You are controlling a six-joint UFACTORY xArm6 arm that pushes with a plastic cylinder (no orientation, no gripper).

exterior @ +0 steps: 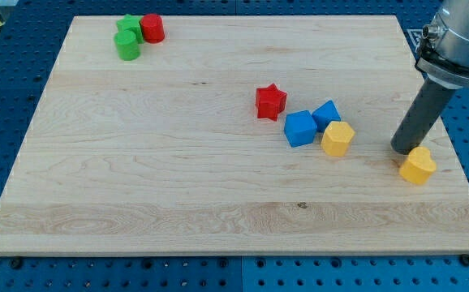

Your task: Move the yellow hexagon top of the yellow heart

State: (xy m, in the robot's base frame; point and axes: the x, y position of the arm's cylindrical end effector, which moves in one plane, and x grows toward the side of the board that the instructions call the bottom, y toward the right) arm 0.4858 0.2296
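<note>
The yellow hexagon lies right of the board's middle, touching the lower right of two blue blocks. The yellow heart lies near the board's right edge, to the right of the hexagon and slightly lower in the view. My tip stands on the board right beside the heart's upper left side, close to it or touching it. The tip is well to the right of the hexagon, with a stretch of bare board between them. The rod rises to the upper right, towards the arm.
A blue cube and a second blue block sit just left of and above the hexagon. A red star is up-left of them. Two green blocks and a red cylinder cluster at the top left. The board's right edge is close to the heart.
</note>
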